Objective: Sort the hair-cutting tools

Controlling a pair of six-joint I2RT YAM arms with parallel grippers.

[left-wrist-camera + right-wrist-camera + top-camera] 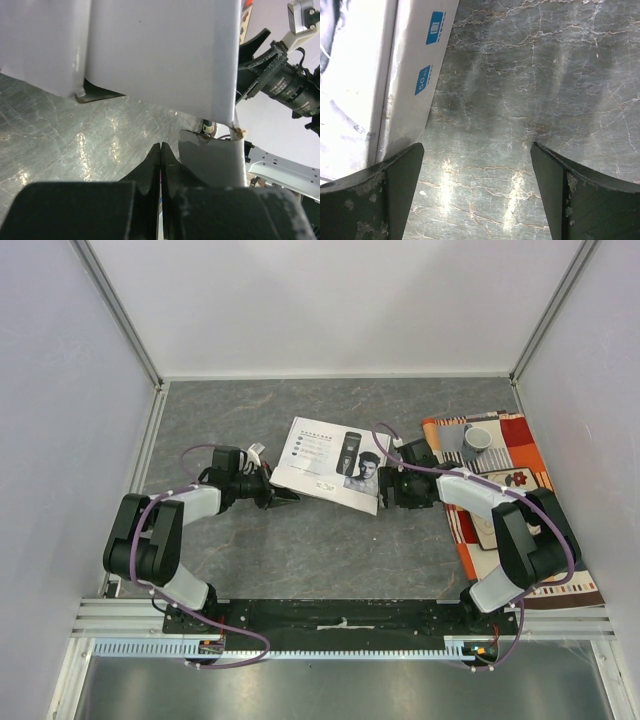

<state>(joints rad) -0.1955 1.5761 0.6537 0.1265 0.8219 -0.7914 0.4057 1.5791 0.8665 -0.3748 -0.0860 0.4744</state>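
No hair clipper, comb attachment, cord or other loose hair-cutting tool shows in any view; only a printed clipper appears on the lid of the white box (330, 462). My left gripper (291, 498) is shut and empty, with its tips at the box's near-left corner. In the left wrist view, the shut gripper (161, 146) is low over the table, under the box's white wall (155, 55). My right gripper (384, 492) is open beside the box's right end. In the right wrist view, the open gripper (477, 150) has bare table between its jaws, and its left finger (395, 175) is by the box side (415, 75).
A grey cup (477, 439) stands on a red, orange and white patterned mat (500, 500) at the right. The table (330, 550) is grey marble-patterned, with white walls on three sides. My right arm (280, 85) shows in the left wrist view beyond the box.
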